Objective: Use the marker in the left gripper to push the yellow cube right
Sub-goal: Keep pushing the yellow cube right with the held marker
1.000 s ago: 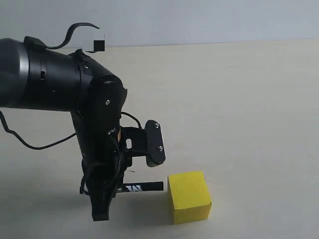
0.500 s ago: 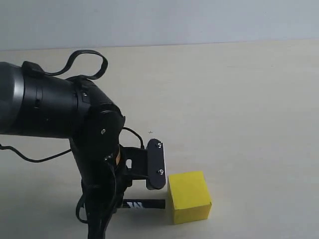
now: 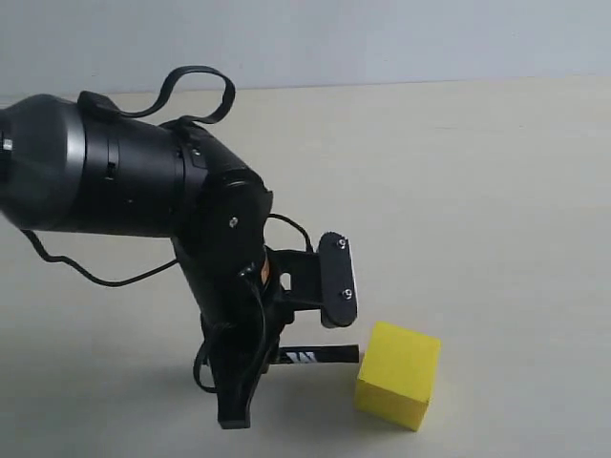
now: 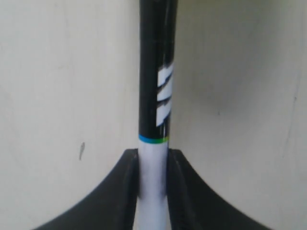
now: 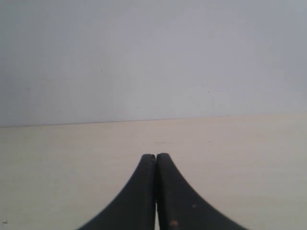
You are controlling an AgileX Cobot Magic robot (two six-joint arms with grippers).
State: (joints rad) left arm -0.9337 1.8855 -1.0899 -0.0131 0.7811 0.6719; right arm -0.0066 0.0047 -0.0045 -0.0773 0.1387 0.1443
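The yellow cube (image 3: 398, 374) sits low on the beige table (image 3: 477, 191), turned so one corner faces me. My left gripper (image 3: 272, 361) is shut on the marker (image 3: 320, 357), which lies level just above the table, its black end touching the cube's left face. In the left wrist view the marker (image 4: 157, 96) runs straight out from the left gripper (image 4: 153, 158); the white barrel is clamped between the fingers, and the black part with white lettering points away. The cube is out of that view. My right gripper (image 5: 155, 157) is shut with nothing in it, and does not show in the exterior view.
The thick black left arm (image 3: 124, 181) with its loose cables (image 3: 196, 81) fills the left half of the exterior view. A pale wall (image 3: 382, 38) rises behind the table's far edge. Bare table surface (image 5: 240, 143) lies ahead of the right gripper.
The left arm has swung to the right with the marker. The cube has slid right and rotated, now showing a corner.
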